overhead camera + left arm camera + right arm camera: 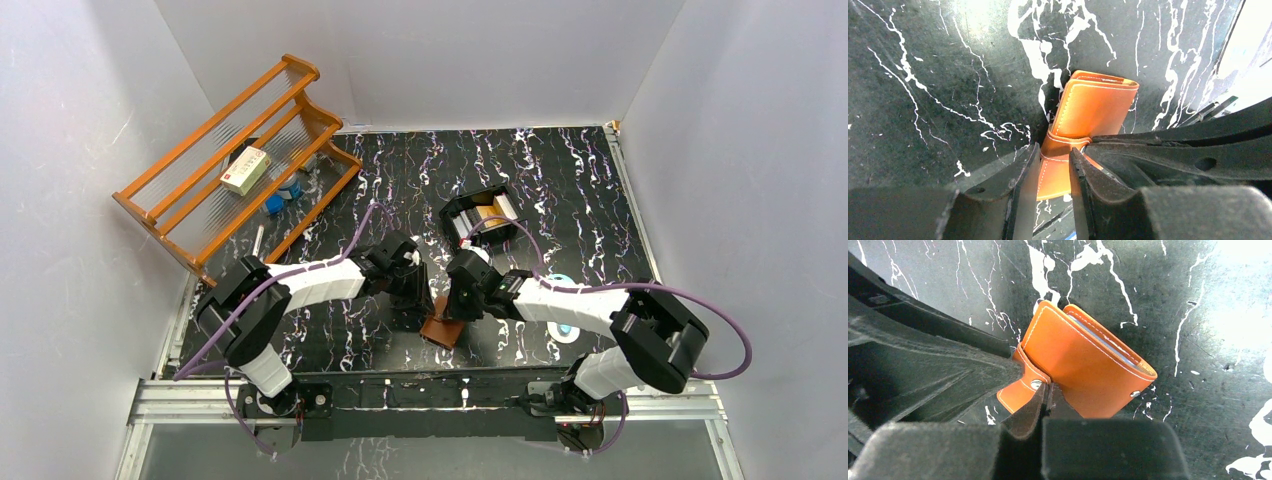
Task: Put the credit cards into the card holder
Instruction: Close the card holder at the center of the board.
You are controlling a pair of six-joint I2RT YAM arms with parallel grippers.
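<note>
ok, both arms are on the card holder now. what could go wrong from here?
1. The right gripper pinches the card holder only by its thin snap flap. If the arms pull apart, the flap may slip out.
2. The left gripper is part open at the holder, not reaching for what look like the credit cards in the black tray. If the right one lets go, the holder could fold shut or shift.

Orange wooden rack (215, 125) at far-left corner of black, white-veined tabletop (580, 200), white-and-red box (245, 169) lying on its slats; black open tray (452, 210) sits mid-table.
</note>
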